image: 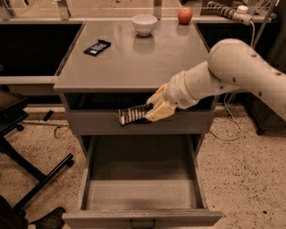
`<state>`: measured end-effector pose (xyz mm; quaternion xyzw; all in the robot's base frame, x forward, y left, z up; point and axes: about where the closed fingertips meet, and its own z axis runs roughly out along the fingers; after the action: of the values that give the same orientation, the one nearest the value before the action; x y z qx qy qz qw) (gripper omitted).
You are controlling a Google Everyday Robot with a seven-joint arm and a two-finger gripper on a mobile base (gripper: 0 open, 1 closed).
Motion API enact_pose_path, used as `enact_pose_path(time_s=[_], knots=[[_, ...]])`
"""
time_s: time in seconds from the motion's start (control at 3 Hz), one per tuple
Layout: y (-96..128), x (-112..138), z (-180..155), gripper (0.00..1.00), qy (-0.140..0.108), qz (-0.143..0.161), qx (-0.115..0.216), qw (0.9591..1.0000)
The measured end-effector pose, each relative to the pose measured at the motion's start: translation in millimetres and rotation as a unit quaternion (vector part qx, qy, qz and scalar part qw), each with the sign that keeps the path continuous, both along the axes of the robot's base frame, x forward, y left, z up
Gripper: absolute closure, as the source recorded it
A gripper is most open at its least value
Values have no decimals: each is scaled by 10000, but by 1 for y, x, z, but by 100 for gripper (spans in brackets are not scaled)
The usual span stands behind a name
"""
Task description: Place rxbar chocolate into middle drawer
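Observation:
My gripper point(154, 112) is shut on the rxbar chocolate point(133, 115), a flat dark bar with a row of pale markings. It holds the bar level in front of the upper grey drawer front point(98, 123), above the open middle drawer point(140, 192). The middle drawer is pulled far out; its deep grey tray shows nothing inside, and its black handle point(142, 222) shows at the bottom edge. My white arm point(237, 74) reaches in from the right.
On the cabinet top point(134, 62) lie a dark blue-black bar with a white label point(97, 47), a white bowl point(144, 23) and a red apple point(184, 15). A black chair base point(27, 179) stands at the left. A power strip point(228, 11) and cables are at the right.

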<state>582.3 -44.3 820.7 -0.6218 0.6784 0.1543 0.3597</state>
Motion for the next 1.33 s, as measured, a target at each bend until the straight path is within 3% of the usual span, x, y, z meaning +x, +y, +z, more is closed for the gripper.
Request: enact_pose_path(time_s=[0.33, 1.0, 1.33], knots=[[7, -26, -61, 100, 204, -188, 357, 9990], [27, -89, -200, 100, 932, -768, 819, 9893], [27, -89, -200, 100, 932, -768, 819, 9893]])
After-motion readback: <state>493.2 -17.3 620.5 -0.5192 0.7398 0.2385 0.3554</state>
